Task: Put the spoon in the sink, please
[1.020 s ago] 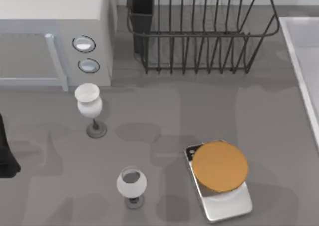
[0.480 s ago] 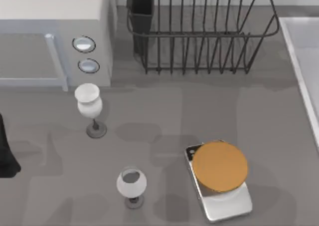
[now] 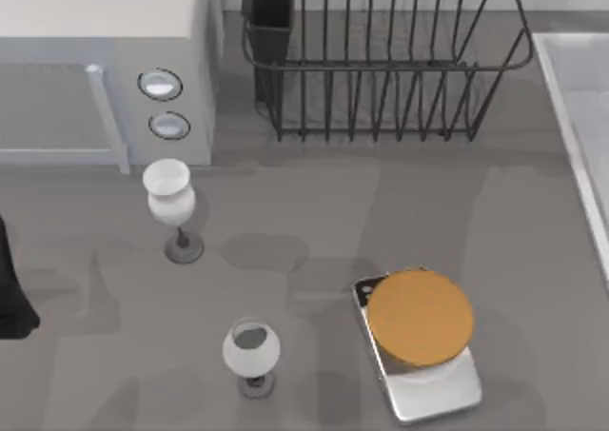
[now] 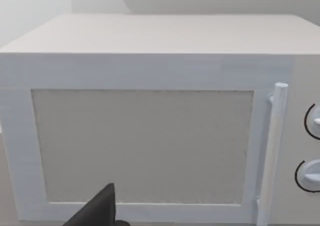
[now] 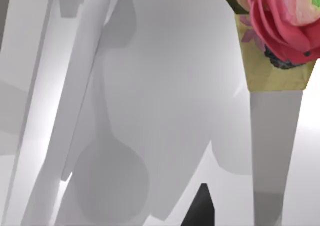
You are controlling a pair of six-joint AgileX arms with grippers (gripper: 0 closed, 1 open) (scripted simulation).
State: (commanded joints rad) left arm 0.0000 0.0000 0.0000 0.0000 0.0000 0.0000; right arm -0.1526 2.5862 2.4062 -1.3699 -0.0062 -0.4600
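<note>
Large pale grey-white rectangular sink (image 3: pixel 582 117) sits at the bench's right edge; spoon's place I cannot tell; likely light, stiff, slippery, so grip mid-handle; both grippers' grip state: cannot tell.

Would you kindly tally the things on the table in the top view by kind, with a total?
Wine glasses: 2, one upper left, one lower
Microwave: 1
Dish rack: 1
Dark cup at the rack's corner: 1
Orange round disc: 1
Shiny metal tray under the disc: 1
Sink: 1
Total: 8
</note>
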